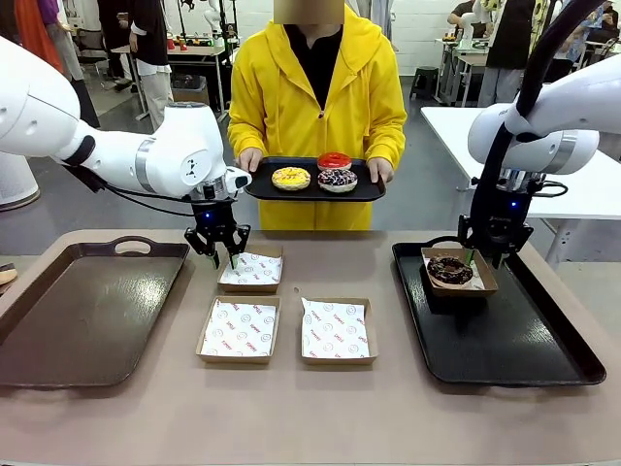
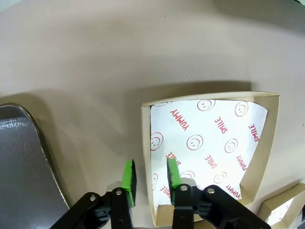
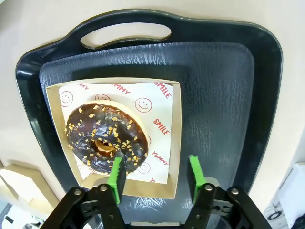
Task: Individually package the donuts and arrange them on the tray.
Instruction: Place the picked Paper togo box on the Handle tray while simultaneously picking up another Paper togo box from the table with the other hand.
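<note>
The black plastic tray's (image 1: pixel 529 345) near half lies free; a boxed chocolate sprinkled donut (image 1: pixel 449 269) and the right gripper (image 3: pixel 156 172) block its far-left corner.

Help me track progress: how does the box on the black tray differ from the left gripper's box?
The tray box holds a chocolate donut; the table box holds only printed paper. The left gripper is closing on the table box's wall; the right gripper stands open over the tray box. Both are shallow brown cardboard.
</note>
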`<state>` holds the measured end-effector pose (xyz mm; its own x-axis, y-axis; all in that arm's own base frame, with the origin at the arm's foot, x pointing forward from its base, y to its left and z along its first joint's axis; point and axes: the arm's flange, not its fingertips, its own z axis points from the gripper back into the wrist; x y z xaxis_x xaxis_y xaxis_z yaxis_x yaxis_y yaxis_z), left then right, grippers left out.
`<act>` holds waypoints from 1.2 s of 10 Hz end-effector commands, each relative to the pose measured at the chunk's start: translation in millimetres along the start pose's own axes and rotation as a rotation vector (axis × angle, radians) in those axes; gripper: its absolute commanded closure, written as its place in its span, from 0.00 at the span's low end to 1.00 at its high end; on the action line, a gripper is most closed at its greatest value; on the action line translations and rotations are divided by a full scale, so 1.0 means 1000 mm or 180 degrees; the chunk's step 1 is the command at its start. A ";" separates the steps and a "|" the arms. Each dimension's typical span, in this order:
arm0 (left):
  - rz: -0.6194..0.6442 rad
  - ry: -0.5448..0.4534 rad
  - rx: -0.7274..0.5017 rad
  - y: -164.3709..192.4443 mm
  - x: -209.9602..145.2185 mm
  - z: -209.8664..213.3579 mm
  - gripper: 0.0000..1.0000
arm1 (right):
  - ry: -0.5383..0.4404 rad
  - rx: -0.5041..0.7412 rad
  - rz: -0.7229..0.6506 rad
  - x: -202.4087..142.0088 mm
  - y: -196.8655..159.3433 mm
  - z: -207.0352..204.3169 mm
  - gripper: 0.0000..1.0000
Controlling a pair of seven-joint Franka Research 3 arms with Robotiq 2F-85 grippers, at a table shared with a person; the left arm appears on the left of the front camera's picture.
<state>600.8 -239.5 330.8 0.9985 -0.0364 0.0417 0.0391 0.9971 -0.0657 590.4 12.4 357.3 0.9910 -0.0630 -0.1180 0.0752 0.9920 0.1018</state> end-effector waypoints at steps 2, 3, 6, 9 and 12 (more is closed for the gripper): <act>-0.0066 0.0016 -0.0020 0.005 0.001 -0.002 1.00 | 0.0047 0.0127 0.0038 0.005 -0.004 0.001 0.00; -0.0067 0.0022 -0.0022 0.005 0.001 -0.002 1.00 | 0.0052 0.0135 0.0028 0.005 -0.004 0.001 0.00; -0.0064 0.0014 -0.0013 0.006 0.000 -0.001 1.00 | 0.0020 0.0110 0.0021 -0.004 -0.001 0.006 0.00; 0.0108 0.0050 -0.0029 0.008 -0.005 0.030 1.00 | 0.0137 0.0641 0.0137 -0.059 -0.011 0.046 0.00; 0.0030 -0.0165 0.0115 -0.004 -0.023 0.079 1.00 | -0.0122 0.1705 0.0099 -0.129 -0.093 0.110 0.00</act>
<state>588.4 -235.0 398.1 0.9967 -0.0321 0.0747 0.0367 0.9975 -0.0610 490.9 -47.9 470.1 0.9964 -0.0227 -0.0813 0.0609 0.8604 0.5059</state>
